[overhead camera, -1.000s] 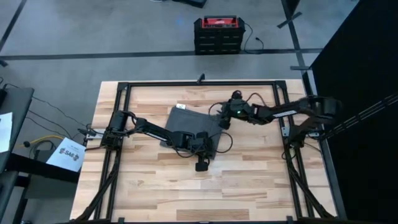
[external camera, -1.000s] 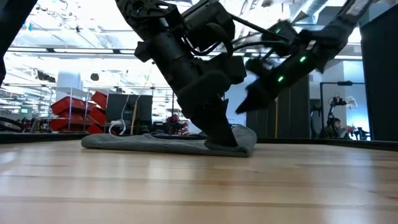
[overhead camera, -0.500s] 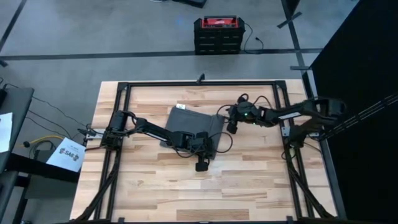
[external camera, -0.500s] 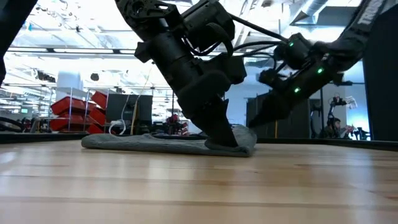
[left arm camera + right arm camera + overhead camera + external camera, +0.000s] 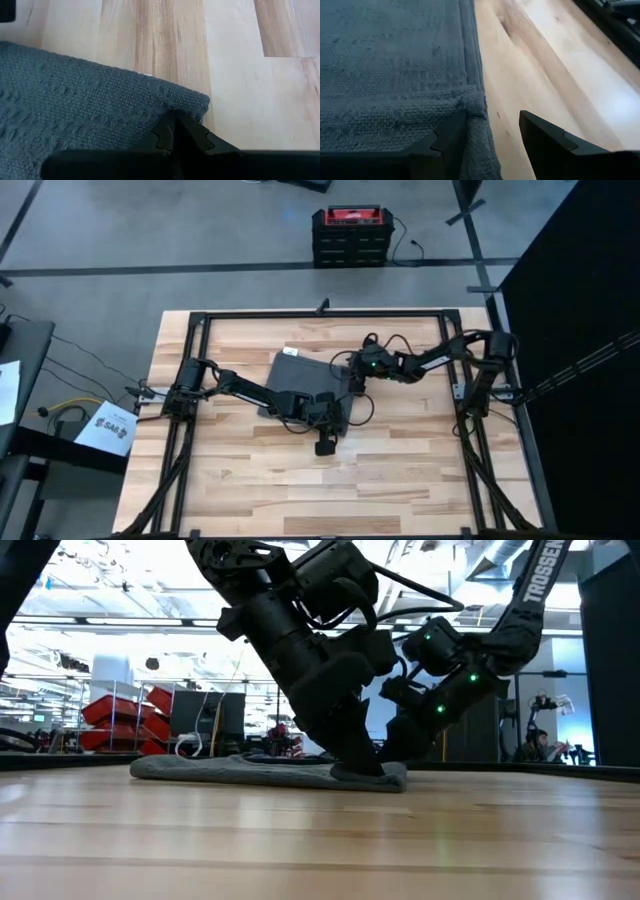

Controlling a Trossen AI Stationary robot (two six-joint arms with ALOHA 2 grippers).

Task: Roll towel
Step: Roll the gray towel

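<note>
The dark grey towel (image 5: 298, 383) lies flat on the wooden table, its white tag (image 5: 289, 351) at the far edge. My left gripper (image 5: 330, 418) is shut at the towel's near right corner (image 5: 197, 102), its fingers coming down onto the cloth in the low view (image 5: 362, 765). My right gripper (image 5: 492, 117) stands open low over the towel's right edge (image 5: 354, 375). One of its fingers (image 5: 447, 137) is over the cloth and the other (image 5: 545, 140) over bare wood. My left gripper meets the towel just inside its near right corner (image 5: 167, 107) with its shut fingertips, slanting down from the table's left. The cloth lies flat on the table around them. How many layers are caught between the tips is hidden. My right gripper straddles the hemmed edge (image 5: 476, 107); I cannot tell whether it touches the cloth.
A black frame rail (image 5: 320, 313) runs around the table's edges. A dark cable (image 5: 365, 408) loops just right of the towel. Bare wood (image 5: 330, 490) stretches toward the near edge. A red and black box (image 5: 349, 235) stands on the floor beyond the far edge.
My right gripper has swung a little toward the table's right edge, then come back toward the towel and gone down to its right edge. The towel's right end, a little raised before, lies flatter now.
</note>
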